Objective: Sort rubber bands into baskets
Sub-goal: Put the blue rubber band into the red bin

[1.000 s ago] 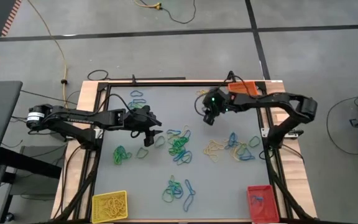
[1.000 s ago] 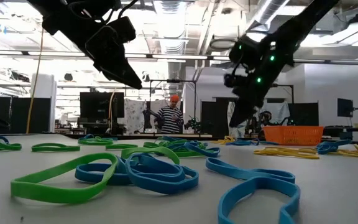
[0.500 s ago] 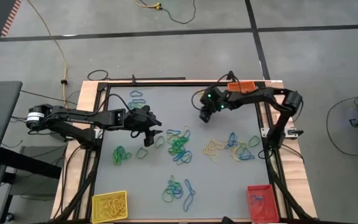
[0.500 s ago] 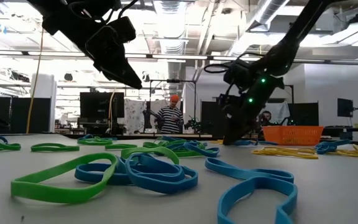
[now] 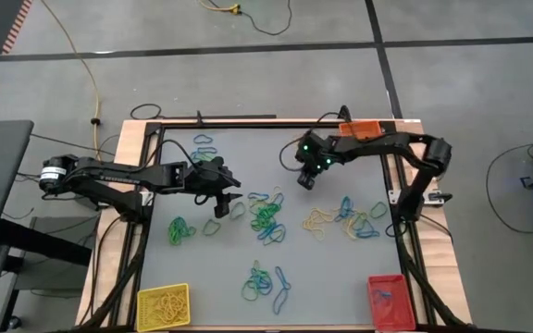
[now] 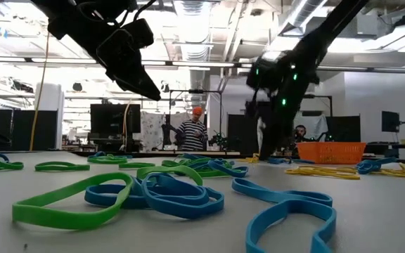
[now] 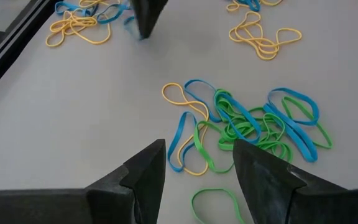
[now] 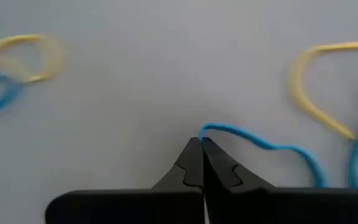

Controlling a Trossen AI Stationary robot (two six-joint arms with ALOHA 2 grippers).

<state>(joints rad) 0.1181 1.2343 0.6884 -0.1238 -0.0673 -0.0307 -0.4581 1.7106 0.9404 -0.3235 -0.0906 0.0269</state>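
Right gripper (image 5: 305, 179): since half a second ago, lowered toward the grey table (image 5: 340, 277) and shifted slightly toward centre, jaws pinched shut on a thin blue rubber band (image 8: 260, 144), a limp loop trailing to the surface near the orange rectangular plastic basket (image 5: 360, 129). Left gripper (image 7: 196, 163): unmoved, jaws parted above a mixed blue, green and yellow band cluster (image 7: 241, 127).

Rubber bands (image 5: 266, 218) are lying scattered across the middle of the counter (image 5: 248, 162). One basket (image 5: 163, 305) is sitting at the near left corner, another (image 5: 387, 302) at the near right corner, a third (image 5: 363, 129) at the far right corner.
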